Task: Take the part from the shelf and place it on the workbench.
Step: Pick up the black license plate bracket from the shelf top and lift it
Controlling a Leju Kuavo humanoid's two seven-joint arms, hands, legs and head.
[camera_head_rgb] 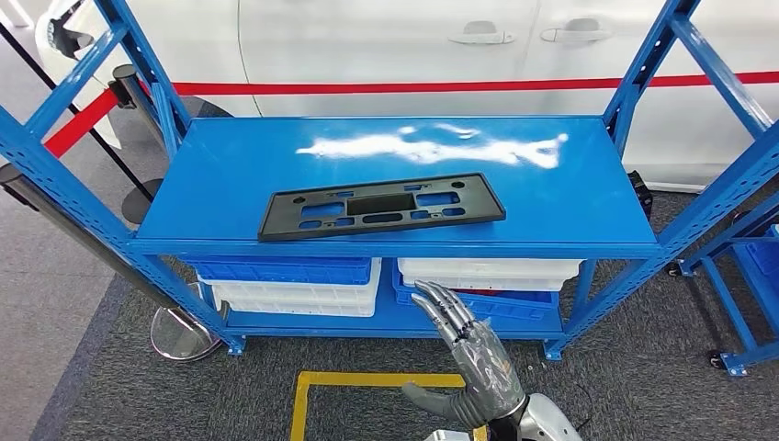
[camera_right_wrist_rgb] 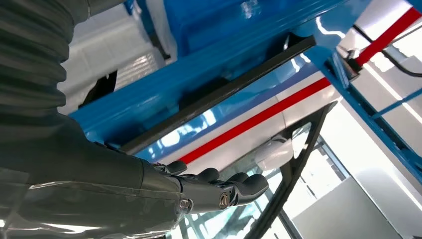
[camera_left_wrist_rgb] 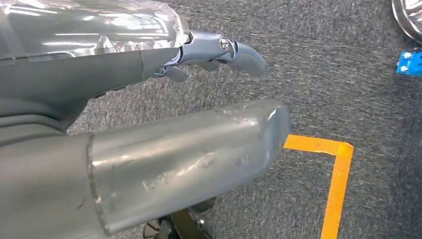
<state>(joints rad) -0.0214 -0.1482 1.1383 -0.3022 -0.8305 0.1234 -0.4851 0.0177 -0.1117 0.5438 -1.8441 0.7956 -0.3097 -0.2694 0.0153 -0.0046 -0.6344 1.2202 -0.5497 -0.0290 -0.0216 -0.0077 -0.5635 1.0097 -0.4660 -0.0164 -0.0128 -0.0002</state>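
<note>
Below the shelf board (camera_head_rgb: pixel 588 184), at lower left and centre, blue and white bins (camera_head_rgb: pixel 289 283) sit stacked. Mid-frame the black part (camera_head_rgb: pixel 381 207) lies flat on that board. Lower right, the right hand (camera_head_rgb: pixel 464 354) reaches up, fingers spread, holding nothing. Left wrist view: left hand (camera_left_wrist_rgb: pixel 149 124), empty, over grey carpet (camera_left_wrist_rgb: pixel 318 64) and yellow tape (camera_left_wrist_rgb: pixel 338 174).

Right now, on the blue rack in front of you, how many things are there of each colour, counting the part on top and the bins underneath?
Black: 1, the flat part lying on the top shelf.
Blue bins: 2, the left one stacked on a white bin, the right one under a white bin.
White bins: 2, left and right.
Total: 5.
</note>
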